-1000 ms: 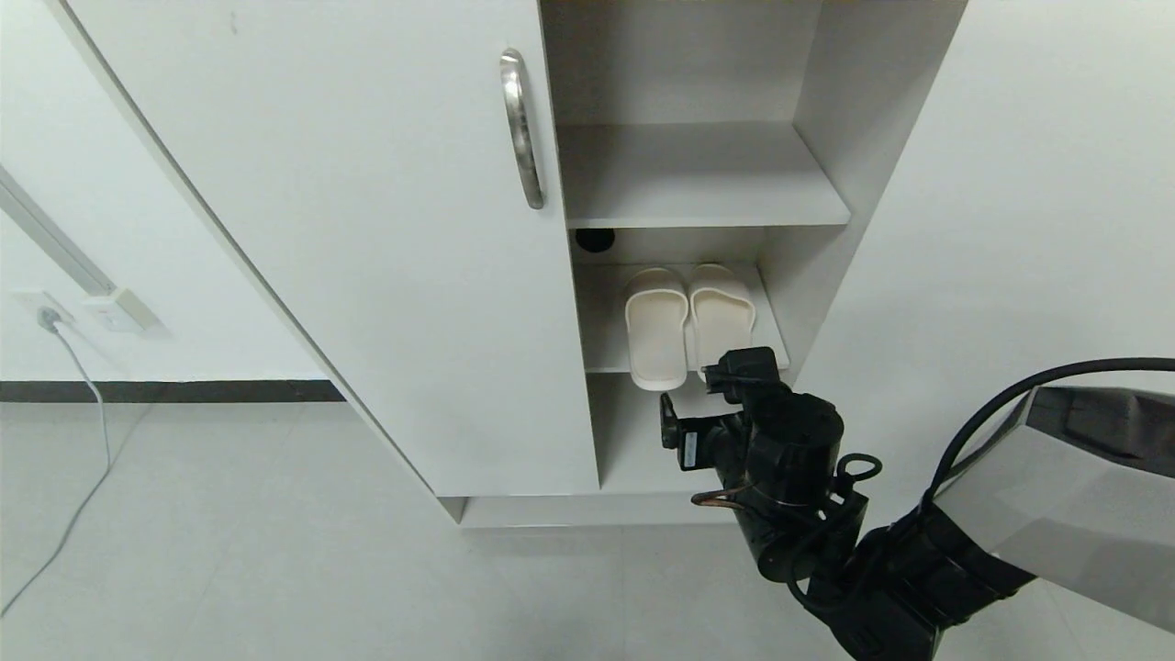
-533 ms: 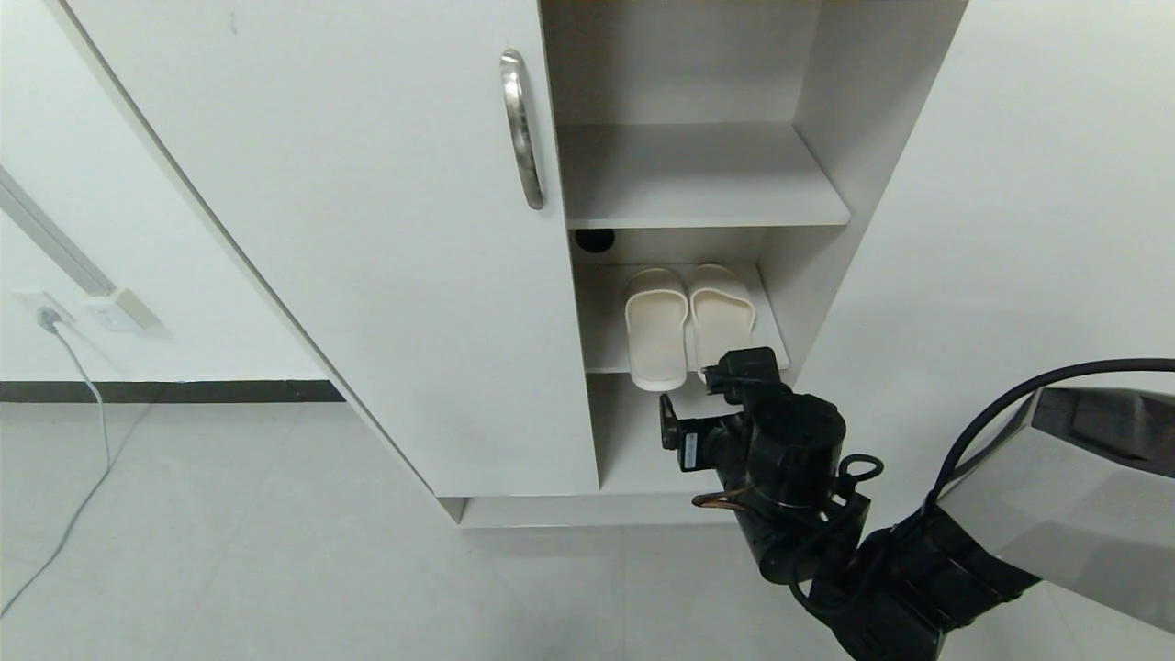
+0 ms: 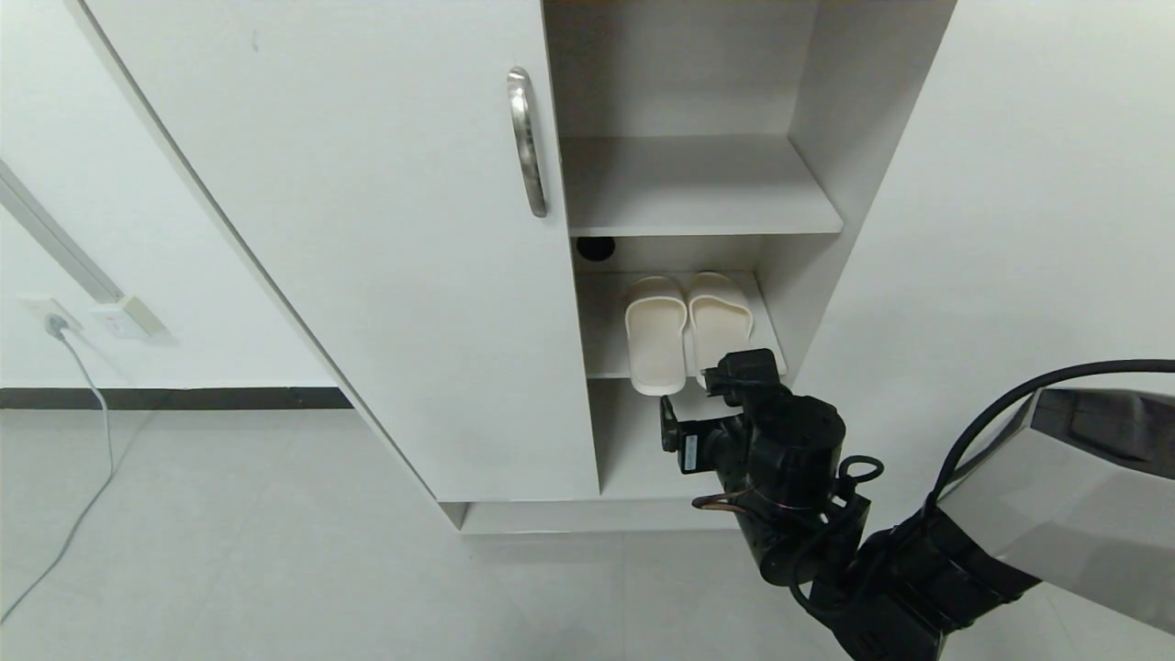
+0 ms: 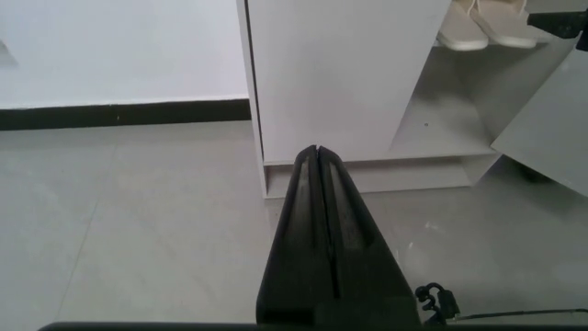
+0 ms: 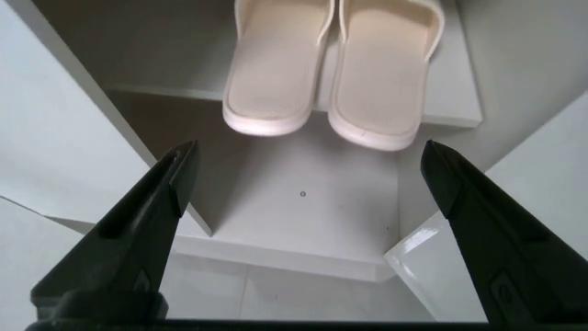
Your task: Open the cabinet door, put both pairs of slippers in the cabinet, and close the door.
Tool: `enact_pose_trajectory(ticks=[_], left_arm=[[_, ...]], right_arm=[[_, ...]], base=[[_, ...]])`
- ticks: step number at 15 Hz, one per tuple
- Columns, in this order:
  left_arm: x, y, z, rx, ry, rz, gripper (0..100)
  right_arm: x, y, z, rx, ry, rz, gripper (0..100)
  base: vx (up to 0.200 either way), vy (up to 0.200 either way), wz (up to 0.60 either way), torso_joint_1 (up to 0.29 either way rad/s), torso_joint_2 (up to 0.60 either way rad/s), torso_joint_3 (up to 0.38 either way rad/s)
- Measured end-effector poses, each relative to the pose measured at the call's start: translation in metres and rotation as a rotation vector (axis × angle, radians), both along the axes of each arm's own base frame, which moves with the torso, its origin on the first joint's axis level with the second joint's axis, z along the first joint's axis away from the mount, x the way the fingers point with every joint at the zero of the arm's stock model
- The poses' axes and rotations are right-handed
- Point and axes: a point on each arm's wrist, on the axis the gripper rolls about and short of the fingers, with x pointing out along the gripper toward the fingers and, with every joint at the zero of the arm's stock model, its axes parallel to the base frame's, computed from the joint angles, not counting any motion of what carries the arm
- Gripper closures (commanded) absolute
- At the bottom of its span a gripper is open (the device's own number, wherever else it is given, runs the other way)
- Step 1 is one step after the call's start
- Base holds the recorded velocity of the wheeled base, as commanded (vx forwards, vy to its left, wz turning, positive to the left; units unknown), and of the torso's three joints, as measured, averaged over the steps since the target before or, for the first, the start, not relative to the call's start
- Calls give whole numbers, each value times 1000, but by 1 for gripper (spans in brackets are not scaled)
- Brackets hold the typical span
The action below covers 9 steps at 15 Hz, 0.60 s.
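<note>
The cabinet (image 3: 817,184) stands with its left door (image 3: 367,229) shut and its right one swung open, the left door's metal handle (image 3: 527,142) at the edge of the opening. One pair of cream slippers (image 3: 656,330) lies side by side on the middle shelf (image 3: 766,341), heels overhanging its front edge, under a bare upper shelf (image 3: 698,184). The right claw (image 5: 308,156) hangs spread just in front of those heels, above the bottom compartment (image 3: 633,441). The left claw (image 4: 315,156) is pressed together, low over the floor (image 3: 229,569). A wall socket (image 3: 50,321) and its cable (image 3: 92,431) lie well to the left.
</note>
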Motion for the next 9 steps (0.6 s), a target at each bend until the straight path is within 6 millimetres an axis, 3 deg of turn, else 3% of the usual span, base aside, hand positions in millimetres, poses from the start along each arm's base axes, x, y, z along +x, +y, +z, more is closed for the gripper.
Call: enact_pose_trajectory(ticks=[9], left_arm=[[0, 0, 0, 1, 0, -1, 100]], right_arm=[[-3, -3, -6, -18, 18, 9, 0]], base=[[0, 0, 0, 2, 1, 203]])
